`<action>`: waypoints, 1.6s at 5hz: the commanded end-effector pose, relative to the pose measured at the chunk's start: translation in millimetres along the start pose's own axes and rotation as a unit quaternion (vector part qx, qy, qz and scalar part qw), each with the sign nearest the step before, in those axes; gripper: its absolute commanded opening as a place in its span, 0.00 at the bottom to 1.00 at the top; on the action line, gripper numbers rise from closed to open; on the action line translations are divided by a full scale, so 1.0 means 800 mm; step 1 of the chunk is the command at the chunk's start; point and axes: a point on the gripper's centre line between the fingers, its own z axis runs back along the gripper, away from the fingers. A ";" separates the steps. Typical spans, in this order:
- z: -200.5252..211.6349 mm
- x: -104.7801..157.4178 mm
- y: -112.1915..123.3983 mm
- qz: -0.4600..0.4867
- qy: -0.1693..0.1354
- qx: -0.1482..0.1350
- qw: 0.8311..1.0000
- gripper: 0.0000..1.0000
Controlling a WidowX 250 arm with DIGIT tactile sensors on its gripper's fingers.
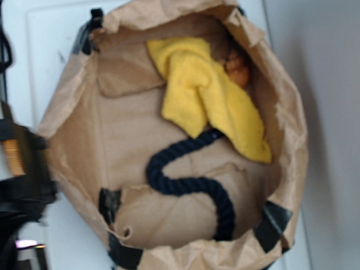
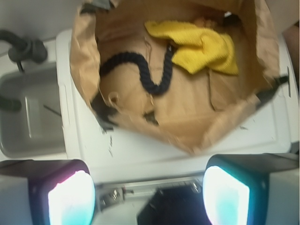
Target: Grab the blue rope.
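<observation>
- From the wrist view, my end effector point(image 2: 149, 194) sits at the bottom of the frame, its two pads point(image 2: 71, 199) wide apart and nothing between them; it holds nothing.
- I judge this to be the approach step: the end effector is well short of the rope, over the white worktop point(image 2: 140, 150), outside the paper bag point(image 2: 187, 136).
- Just beyond lies the bag's near rim, crumpled and raised, with black tape strips point(image 2: 105, 115) at its corners. I think the next move calls for lifting over that rim before coming down.
- The blue rope point(image 2: 140, 70) lies on the bag floor in the upper middle of the wrist frame, bent in an S. In the exterior view the blue rope point(image 1: 185, 184) runs from lower right of centre up toward the middle.
- Its far end tucks under the yellow cloth point(image 2: 201, 44), so I would aim at the bare middle bend.
- Open room: the bag floor beside the bend is bare; the paper walls close in on all sides.
- At the left edge, a grey sink point(image 2: 28, 117) lies beside the worktop.
</observation>
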 end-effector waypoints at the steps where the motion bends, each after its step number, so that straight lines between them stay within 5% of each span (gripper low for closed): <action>1: -0.062 0.070 0.032 -0.030 -0.027 -0.012 0.999 1.00; 2: -0.083 0.092 0.052 -0.031 -0.030 0.006 0.999 1.00; 6: -0.083 0.092 0.052 -0.031 -0.030 0.006 0.999 1.00; 8: -0.176 0.126 0.032 -0.042 -0.018 0.068 0.997 1.00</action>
